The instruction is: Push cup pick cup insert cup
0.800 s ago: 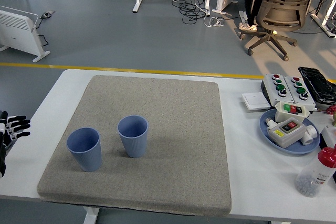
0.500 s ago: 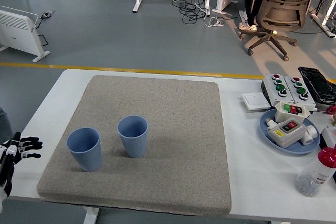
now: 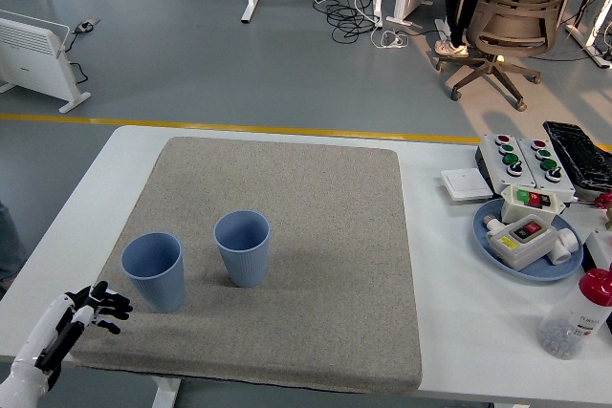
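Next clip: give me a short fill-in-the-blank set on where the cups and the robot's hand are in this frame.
1. The two blue cups, left cup and right cup, both stand ____ on the grey mat.
2. The only robot hand in view is the ____ hand.
3. That hand holds ____, its fingers spread.
4. The blue plate with switch boxes lies to the ____ of the mat.

Missing words: upright; left; nothing; right
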{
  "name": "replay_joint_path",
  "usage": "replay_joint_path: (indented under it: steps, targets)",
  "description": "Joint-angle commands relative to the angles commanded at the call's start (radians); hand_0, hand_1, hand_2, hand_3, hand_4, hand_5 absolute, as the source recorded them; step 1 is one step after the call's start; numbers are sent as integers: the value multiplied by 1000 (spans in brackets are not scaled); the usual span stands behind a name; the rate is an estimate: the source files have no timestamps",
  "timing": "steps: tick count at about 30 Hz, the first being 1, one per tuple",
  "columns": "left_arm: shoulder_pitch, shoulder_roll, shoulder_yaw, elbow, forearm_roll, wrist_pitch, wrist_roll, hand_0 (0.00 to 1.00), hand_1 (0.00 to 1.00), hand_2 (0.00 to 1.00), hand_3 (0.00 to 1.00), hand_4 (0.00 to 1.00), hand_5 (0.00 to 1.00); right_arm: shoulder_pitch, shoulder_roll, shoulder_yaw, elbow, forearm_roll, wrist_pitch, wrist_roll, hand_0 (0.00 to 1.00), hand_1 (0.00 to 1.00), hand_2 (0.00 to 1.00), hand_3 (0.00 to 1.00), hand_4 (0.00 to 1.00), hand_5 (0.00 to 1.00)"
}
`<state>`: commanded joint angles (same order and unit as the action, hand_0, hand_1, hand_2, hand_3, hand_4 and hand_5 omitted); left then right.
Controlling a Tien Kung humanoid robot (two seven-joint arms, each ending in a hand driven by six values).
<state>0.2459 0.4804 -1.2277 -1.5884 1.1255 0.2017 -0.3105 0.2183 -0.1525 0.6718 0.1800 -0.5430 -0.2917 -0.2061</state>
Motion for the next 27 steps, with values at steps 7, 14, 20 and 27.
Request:
replay_joint_path:
  steps: [7,14,20,27]
  targets:
    - [-15,1,44,-3,-16,-14,5,504,510,489,431,587,998,3,0,-9,0,12,-1,3,666,606,632,571,104,498]
    - [-66,-11,79,26,-30,-27,20,579,529,496,434,578,998,4,3,-13,0,17,-2,2,666,606,632,571,104,499]
    - [-103,-21,100,60,-40,-33,24,595,536,498,435,576,998,2,5,-19,0,24,-3,2,666,605,632,571,101,497]
    - [-148,-37,119,104,-54,-30,19,598,540,499,432,568,998,1,7,-25,0,31,-5,2,666,604,630,571,98,496]
